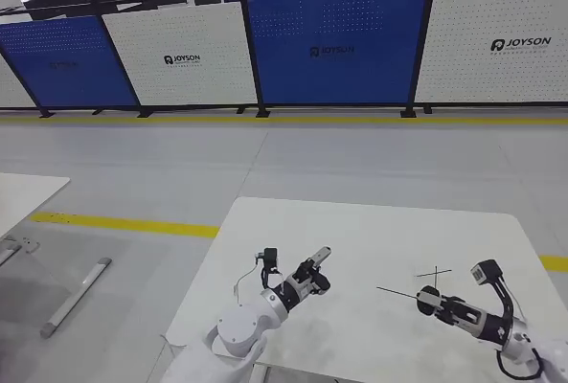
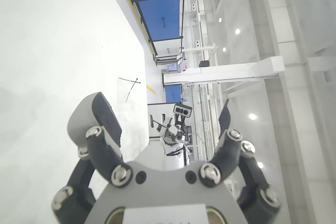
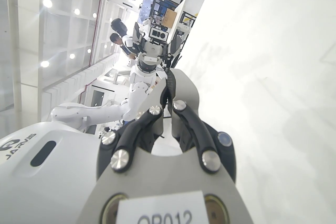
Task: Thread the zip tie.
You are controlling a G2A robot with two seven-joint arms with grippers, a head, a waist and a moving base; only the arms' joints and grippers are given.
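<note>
The left gripper (image 1: pixel 322 256) hung over the white desk (image 1: pixel 360 230) at about 9 o'clock from the desk's middle. Its jaws stood wide apart with nothing between them. The right gripper (image 1: pixel 423 299) sat at about 4 o'clock from the middle, its jaws pressed together. A thin black zip tie (image 1: pixel 398 293) ran out of it toward 10 o'clock, so it seemed to be pinching one end. The tie's free end lay in the gap between the two grippers, well apart from the left one.

Two loose ties (image 1: pixel 435 276) lay crossed on the desk just at 12 o'clock from the right gripper, near it but not touching it. From the left wrist they showed as a dark cross (image 2: pixel 132 84) on the desk beyond the open jaws, with the right gripper (image 2: pixel 168 128) farther off.

Past the desk's far edge at 12 o'clock a yellow line (image 1: pixel 121 224) crossed the grey floor. Behind it stood blue and white panels (image 1: pixel 331 48). At 9 o'clock another desk (image 1: pixel 15 201) stood apart, and a grey bar (image 1: pixel 75 297) lay on the floor between the two desks
</note>
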